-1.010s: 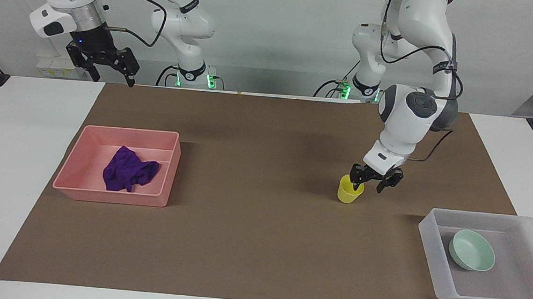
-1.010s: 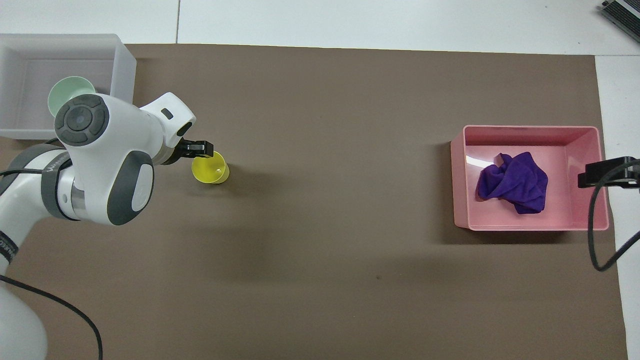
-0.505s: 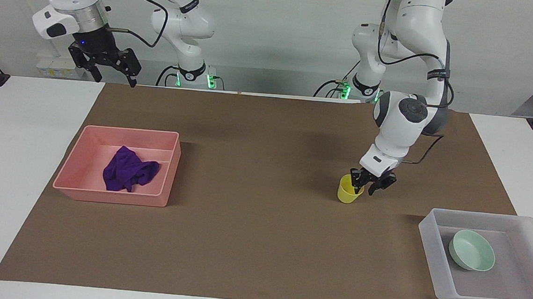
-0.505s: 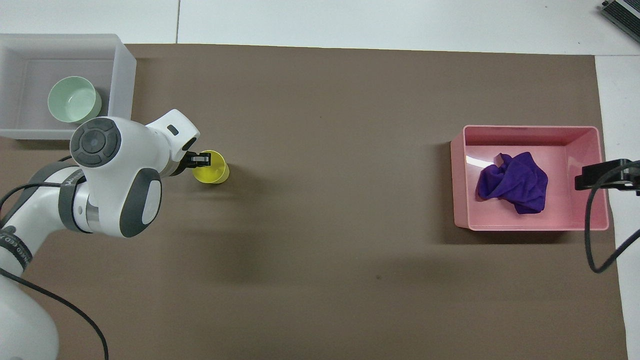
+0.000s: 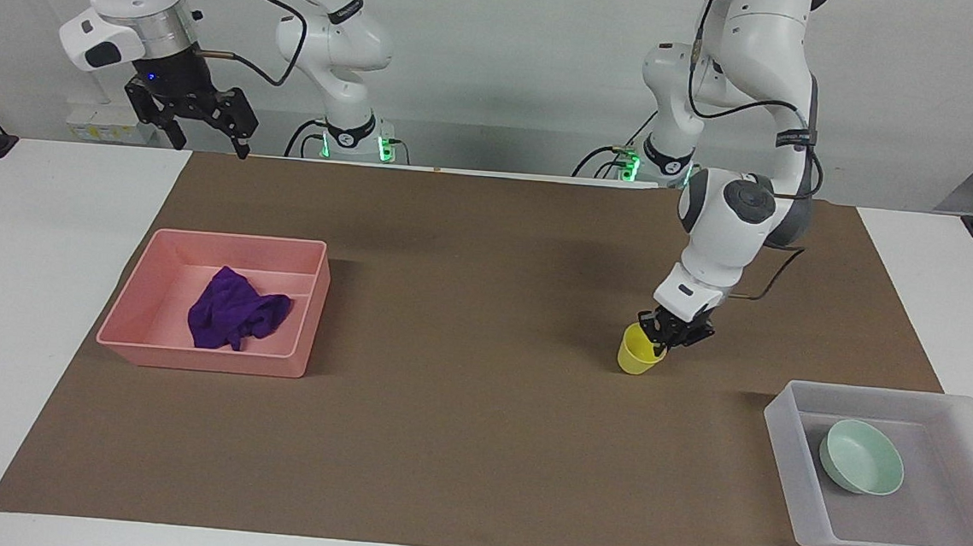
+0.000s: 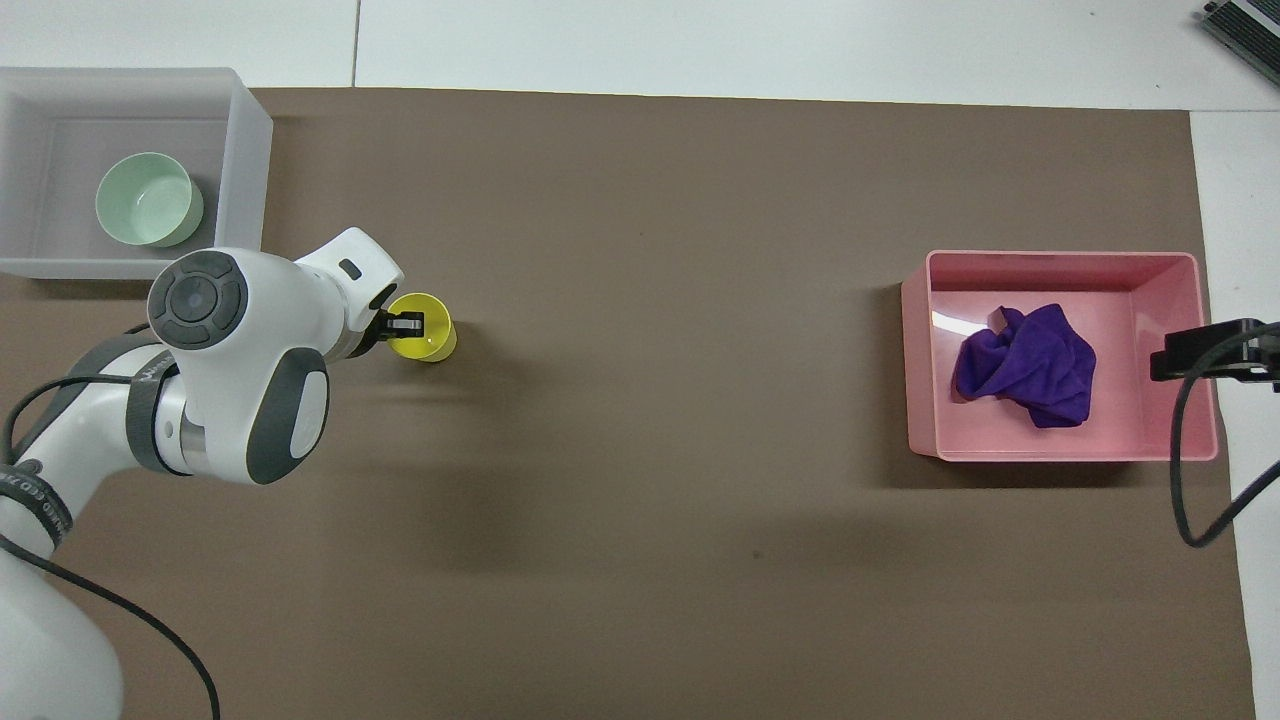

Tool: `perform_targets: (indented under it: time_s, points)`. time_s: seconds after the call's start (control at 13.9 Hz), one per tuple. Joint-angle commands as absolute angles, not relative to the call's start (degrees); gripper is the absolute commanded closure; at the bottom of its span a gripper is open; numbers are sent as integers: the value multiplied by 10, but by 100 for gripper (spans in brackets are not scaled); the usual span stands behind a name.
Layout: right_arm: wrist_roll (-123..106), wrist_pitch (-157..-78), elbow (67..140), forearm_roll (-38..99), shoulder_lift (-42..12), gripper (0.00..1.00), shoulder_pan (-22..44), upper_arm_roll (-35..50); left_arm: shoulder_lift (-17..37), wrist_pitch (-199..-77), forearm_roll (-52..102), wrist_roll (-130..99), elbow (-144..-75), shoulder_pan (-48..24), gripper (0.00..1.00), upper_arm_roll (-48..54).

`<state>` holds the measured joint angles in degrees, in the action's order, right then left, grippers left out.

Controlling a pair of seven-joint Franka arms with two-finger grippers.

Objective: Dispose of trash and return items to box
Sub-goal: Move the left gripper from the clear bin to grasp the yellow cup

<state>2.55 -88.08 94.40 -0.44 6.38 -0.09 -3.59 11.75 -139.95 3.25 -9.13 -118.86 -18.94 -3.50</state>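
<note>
- My left gripper (image 5: 664, 344) is down at the cup (image 5: 638, 353), pinched shut on its rim on the side toward the box; the cup looks tipped a bit, hard to be sure.
- Cup is on the brown mat (image 5: 460, 408), near the box (image 5: 797, 492) and closer to the robots than it.
- Bowl (image 5: 861, 457) sits in the box, at my left arm's end.
- Rag (image 5: 235, 317) is in the pink bin (image 5: 189, 358), at the right arm's end.
- My right gripper (image 5: 205, 129) waits up high over the table's edge by the bin, fingers spread wide.
</note>
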Motion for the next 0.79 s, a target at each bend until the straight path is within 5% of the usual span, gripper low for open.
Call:
perform_targets:
  time_s: [0.0, 0.72]
  points:
    - [15, -892, 963, -11, 80, 0, -3, -33, 104, -1398, 33, -92, -1193, -185, 100, -41]
    - [15, -891, 963, -11, 80, 0, -3, -33, 122, -1287, 33, -86, -1022, -78, 100, -45]
